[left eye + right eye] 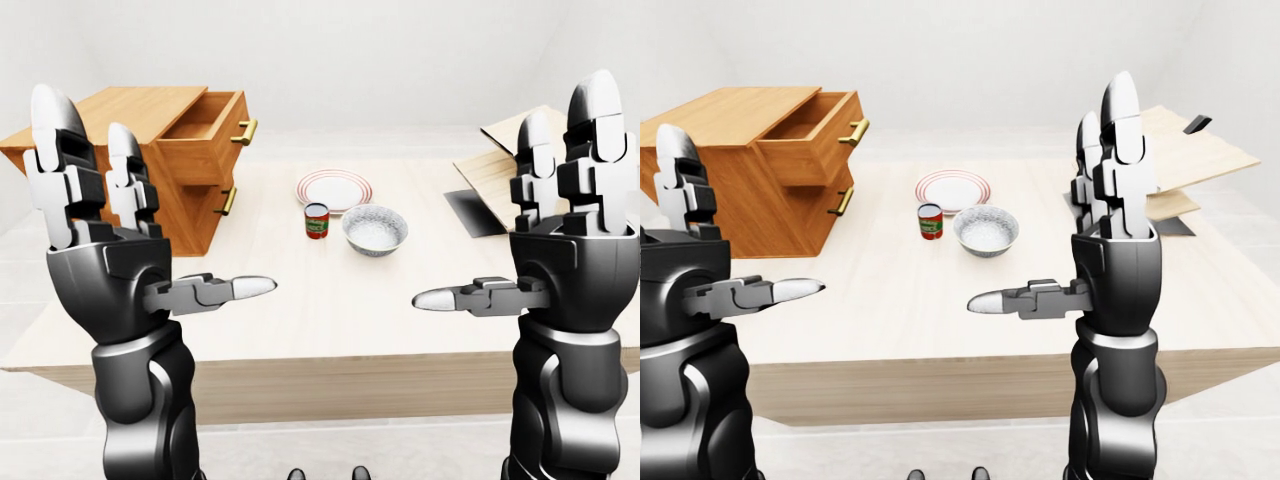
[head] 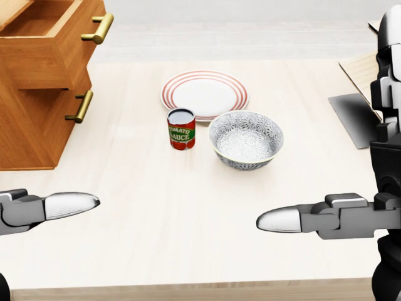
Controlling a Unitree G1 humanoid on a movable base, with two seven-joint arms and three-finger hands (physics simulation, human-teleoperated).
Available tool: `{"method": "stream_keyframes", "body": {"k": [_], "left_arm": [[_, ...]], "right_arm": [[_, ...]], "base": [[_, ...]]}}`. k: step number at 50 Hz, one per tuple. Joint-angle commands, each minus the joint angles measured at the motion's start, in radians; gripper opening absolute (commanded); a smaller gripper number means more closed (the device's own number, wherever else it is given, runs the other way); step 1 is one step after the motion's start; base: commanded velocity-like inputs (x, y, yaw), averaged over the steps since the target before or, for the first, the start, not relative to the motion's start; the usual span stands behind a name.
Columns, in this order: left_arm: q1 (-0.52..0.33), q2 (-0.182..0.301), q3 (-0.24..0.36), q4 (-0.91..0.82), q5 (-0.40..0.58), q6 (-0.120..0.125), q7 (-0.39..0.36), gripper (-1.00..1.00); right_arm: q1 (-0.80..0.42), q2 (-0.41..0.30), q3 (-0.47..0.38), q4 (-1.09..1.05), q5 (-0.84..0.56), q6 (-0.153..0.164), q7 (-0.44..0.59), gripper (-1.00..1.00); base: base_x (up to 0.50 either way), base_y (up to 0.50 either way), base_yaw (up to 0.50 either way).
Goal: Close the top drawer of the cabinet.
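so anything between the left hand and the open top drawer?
Nothing: in the left-eye view only bare tabletop separates the left hand from the top drawer; the can and bowl sit off right.

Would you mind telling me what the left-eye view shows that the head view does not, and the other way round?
Only the left-eye view shows the cabinet's top, both raised hands whole with upright fingers, and the table's near edge. Only the head view makes the tomato sauce can's label readable. Both show the open top drawer, the striped plate, and both hands' thumbs pointing inward.
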Motion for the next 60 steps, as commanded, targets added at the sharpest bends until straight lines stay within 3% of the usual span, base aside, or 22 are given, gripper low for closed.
{"method": "stream_keyframes", "body": {"k": [1,60], "left_arm": [[-0.007,0.006,0.0,-0.016,0.0,0.0,0.001,1.0],[0.036,-0.009,-0.01,-0.007,0.027,0.0,-0.018,1.0]], "right_arm": [[-0.015,-0.004,-0.005,-0.02,-0.004,0.0,0.007,1.0],[-0.018,0.015,0.003,-0.029,0.017,0.0,0.014,1.0]], "base": [[0.02,0.5,0.0],[0.03,0.47,0.0]]}}
